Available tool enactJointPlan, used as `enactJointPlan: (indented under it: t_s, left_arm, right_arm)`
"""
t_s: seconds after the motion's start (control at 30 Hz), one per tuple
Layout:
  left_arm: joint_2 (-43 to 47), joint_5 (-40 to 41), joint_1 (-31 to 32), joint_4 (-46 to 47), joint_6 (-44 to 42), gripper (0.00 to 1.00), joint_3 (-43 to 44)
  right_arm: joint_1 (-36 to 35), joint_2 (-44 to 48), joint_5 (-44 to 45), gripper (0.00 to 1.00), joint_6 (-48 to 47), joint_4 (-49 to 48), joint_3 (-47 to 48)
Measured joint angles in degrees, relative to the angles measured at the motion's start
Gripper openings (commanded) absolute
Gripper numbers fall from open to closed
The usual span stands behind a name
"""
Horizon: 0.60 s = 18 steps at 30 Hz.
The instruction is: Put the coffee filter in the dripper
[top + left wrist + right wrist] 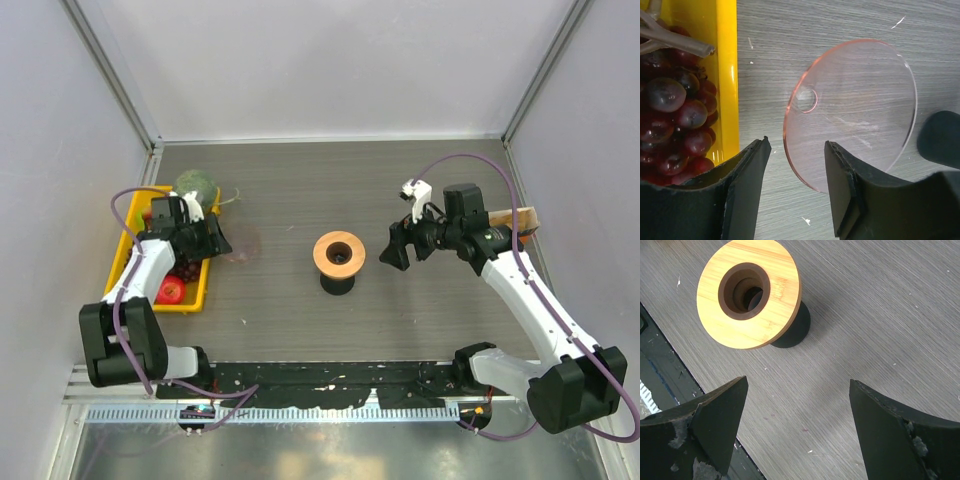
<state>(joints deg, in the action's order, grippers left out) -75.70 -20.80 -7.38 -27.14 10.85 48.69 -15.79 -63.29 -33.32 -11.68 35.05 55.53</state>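
The dripper (339,253) stands upright near the middle of the desk (300,190), a round orange-brown wooden rim with a dark centre hole on a black base (792,332), and nothing lies in it. A tan-brown object lies well apart from it at the right side of the desk, partly covered by the right arm, so only its far end shows. The right end effector (393,250) hovers just right of the dripper. In the right wrist view its fingers are spread wide with only bare desk between them (797,385), and the dripper sits ahead of the left finger. Well to the left of the dripper, the coffee filter, a thin clear pink disc (855,105) with a small hole near its edge, lies flat on the desk just beside a yellow tray (125,250). The left end effector (215,240) is low over the disc's near rim, its fingers part-way apart (796,145), and the right finger overlaps the disc; whether either finger touches it cannot be told. The tray holds dark red grapes (675,115) and a red fruit (171,291), with a round green fruit (195,185) at its far end.
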Motion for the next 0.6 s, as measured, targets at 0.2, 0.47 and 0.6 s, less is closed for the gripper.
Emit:
enactJointPlan:
  t_s: [0.2,0.47,0.6]
  left_arm:
    - [-4.1,-0.7,0.0,0.8,4.0,0.19,0.7]
    - [-3.6,-2.5,0.4,0.0,6.2,0.0,1.6]
    - [-0.6,-2.8,3.1,-5.7,6.7,0.0,5.8]
  right_arm:
    - [0.0,0.6,0.0,0.92,0.5,-0.8,0.0]
    - [0.0,8.9,4.2,0.95,1.6,-4.3,-0.2]
    - [0.0,12.1,6.7,0.95,1.6,-5.0,-0.2]
